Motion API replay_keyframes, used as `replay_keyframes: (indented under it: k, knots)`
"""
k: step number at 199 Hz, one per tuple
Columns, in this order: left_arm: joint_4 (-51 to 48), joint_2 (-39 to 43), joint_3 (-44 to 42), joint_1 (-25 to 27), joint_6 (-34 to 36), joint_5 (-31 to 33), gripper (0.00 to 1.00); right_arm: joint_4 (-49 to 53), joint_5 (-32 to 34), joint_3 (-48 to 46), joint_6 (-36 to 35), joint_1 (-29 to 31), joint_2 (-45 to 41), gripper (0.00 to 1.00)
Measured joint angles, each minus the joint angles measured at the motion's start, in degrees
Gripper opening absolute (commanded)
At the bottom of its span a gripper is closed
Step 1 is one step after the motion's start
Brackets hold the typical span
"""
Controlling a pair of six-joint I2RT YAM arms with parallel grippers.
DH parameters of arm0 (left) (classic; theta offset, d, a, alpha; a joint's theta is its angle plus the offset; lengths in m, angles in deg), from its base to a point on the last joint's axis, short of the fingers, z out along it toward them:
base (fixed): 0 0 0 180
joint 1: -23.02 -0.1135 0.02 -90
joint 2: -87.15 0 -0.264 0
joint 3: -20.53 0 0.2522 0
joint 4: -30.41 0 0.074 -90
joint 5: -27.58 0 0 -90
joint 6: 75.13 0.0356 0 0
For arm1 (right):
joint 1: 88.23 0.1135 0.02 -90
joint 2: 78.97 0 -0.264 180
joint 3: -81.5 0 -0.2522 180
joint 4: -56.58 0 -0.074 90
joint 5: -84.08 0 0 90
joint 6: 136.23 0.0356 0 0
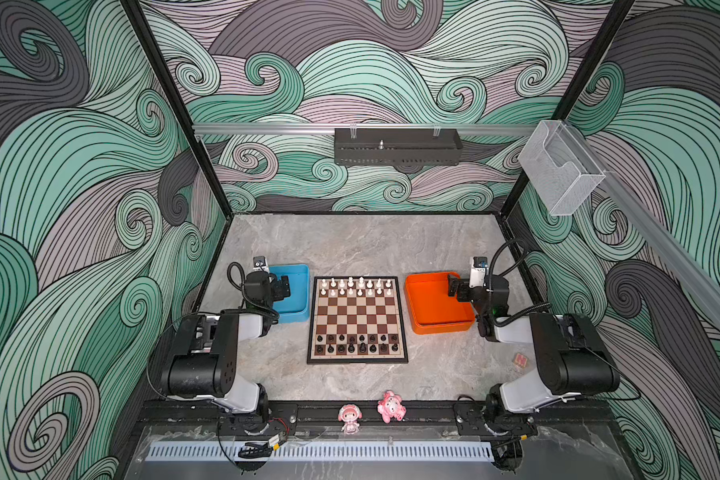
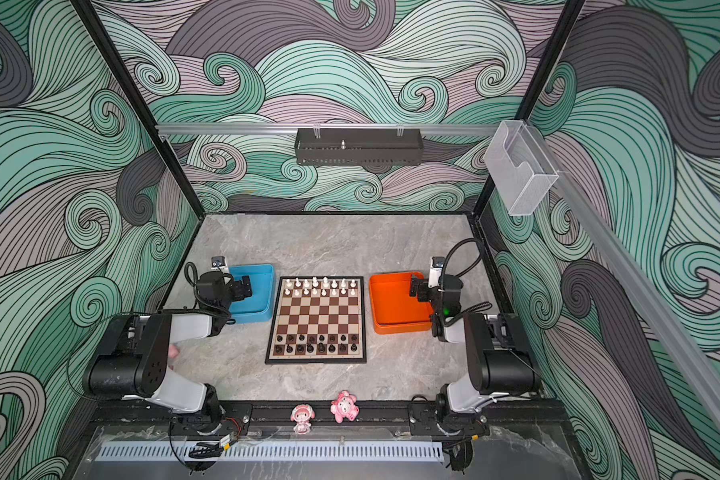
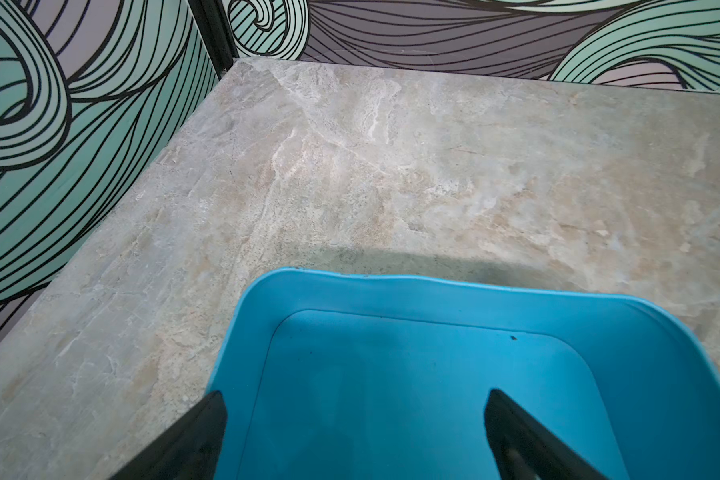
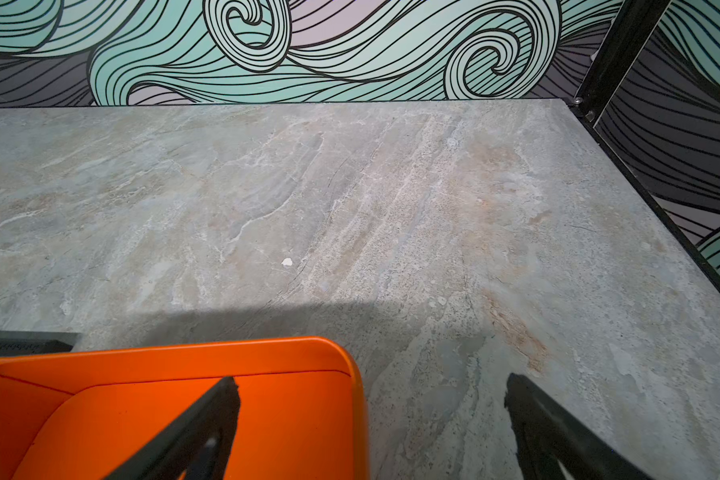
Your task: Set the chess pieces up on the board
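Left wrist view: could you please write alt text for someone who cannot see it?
The open left hand hangs above a blue tray with nothing visible inside, on a grey marble table by a corner of wave-patterned walls.

The brown-and-cream chequered board (image 1: pixel 357 320) holds white chess pieces (image 1: pixel 356 286) far and black chess pieces (image 1: pixel 356 344) near, with a blue tray (image 1: pixel 298 299) left and an orange tray (image 1: pixel 429 307) right, on a grey-veined marbled table (image 1: pixel 362 245).

board (image 1: pixel 357 320) on the worktop (image 1: pixel 362 245) between left end effector (image 1: pixel 283 286) and right end effector (image 1: pixel 454 289), left tray (image 1: pixel 298 309) beneath the former, right tray (image 1: pixel 437 316) partly beneath the latter, chess pieces (image 1: pixel 356 286) on the board, two rows level with both end effectors, two rows nearer the arm bases
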Motion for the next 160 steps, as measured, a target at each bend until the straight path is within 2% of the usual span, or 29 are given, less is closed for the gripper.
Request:
replay_keyframes:
  k: [61, 113, 160]
  knots:
    - [0.0, 0.0, 0.0, 0.0, 0.1, -0.3, 0.99, 0.0, 0.0, 0.0, 0.0, 0.0, 0.0, 0.99]
    - [1.9, 0.0, -0.5, 0.0, 2.0, -4.6, 0.99, -5.5, 0.0, -4.4, 0.0, 0.0, -1.1, 0.99]
    - [2.1, 0.0, -0.6, 0.0, 2.3, -5.5, 0.99, -2.3, 0.3, -0.2, 0.0, 0.0, -0.7, 0.99]
